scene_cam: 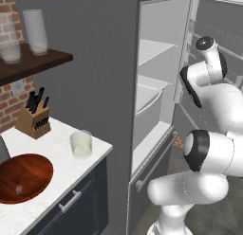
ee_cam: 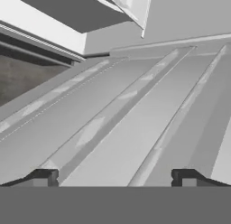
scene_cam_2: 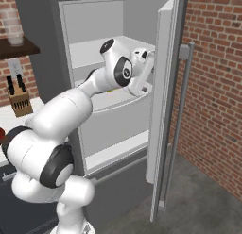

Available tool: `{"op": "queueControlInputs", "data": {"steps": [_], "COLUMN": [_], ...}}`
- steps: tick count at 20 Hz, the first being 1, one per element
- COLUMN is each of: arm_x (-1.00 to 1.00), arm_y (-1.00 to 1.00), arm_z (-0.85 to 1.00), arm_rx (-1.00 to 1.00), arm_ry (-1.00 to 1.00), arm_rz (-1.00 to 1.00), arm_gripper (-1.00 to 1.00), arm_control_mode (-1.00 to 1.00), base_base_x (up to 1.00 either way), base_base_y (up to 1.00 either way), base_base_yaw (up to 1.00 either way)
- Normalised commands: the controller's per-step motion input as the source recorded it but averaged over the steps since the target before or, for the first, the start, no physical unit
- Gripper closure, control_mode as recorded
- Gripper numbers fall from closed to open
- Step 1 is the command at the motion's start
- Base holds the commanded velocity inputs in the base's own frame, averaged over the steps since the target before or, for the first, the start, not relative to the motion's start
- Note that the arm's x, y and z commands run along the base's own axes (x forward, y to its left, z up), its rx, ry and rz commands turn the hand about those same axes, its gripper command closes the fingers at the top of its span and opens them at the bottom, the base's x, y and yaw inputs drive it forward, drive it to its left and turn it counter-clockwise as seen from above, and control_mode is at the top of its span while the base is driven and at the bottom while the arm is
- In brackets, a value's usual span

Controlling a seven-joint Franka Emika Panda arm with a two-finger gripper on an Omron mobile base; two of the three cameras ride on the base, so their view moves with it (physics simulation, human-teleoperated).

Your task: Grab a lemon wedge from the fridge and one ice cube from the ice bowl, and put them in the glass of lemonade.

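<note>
Open fridge (scene_cam_2: 118,134) beside brick wall (scene_cam_2: 212,87).
End effector (ee_cam: 115,178) spread wide, empty, facing grey door panel; glass (scene_cam: 81,144) and bowl (scene_cam: 28,170) on white counter (scene_cam: 57,182).

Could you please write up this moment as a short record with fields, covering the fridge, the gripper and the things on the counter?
fridge: door open, pale shelves visible inside
arm: reaching to the inner side of the open fridge door at upper shelf height
gripper: open, nothing between the finger tips; faces pale ribbed fridge panels
lemon wedge: a sliver of yellow shows under the wrist in the right base view, too hidden to be sure
glass of lemonade: upright on the white counter, near its edge
ice bowl: on the counter, left of the glass
ice cube: one pale cube in the bowl
knife block: behind the glass, by the brick wall
</note>
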Motion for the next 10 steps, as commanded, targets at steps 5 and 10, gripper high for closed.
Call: {"op": "queueControlInputs", "data": {"steps": [5, 10], "arm_x": [0.38, 0.48], "arm_y": [-1.00, -1.00], "arm_z": [-0.37, -0.25], "arm_rx": [0.00, 0.00], "arm_ry": [0.00, 0.00], "arm_rz": [-0.04, -0.01], "arm_gripper": [-1.00, -1.00], "arm_control_mode": [-1.00, -1.00], "base_base_x": [0.00, 0.00], "base_base_y": [0.00, 0.00], "base_base_yaw": [0.00, 0.00]}}
